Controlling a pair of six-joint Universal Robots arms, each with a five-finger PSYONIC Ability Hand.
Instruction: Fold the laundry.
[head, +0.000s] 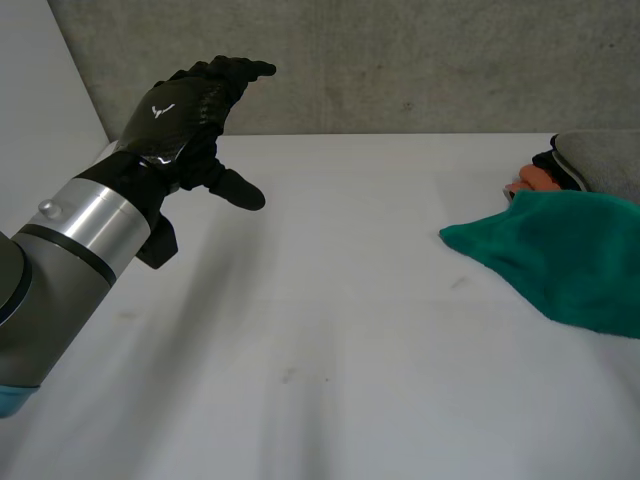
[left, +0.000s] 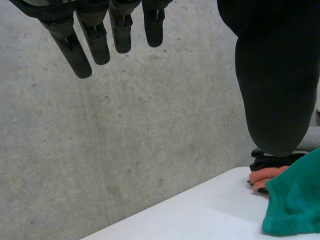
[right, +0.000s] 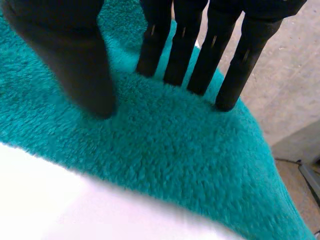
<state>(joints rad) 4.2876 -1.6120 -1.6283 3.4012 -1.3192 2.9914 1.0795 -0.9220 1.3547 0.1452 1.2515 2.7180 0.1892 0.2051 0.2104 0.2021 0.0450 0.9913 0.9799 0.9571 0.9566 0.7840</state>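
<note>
Lying unfolded: fuzzy teal towel (head: 560, 265) | left robot hand (head: 190, 115) spread, empty | right robot hand (right: 75, 55) straight-fingered over it

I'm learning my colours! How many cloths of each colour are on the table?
Teal cloth: 1
Orange cloth: 1
Black cloth: 1
Grey cloth: 1
Total: 4
</note>
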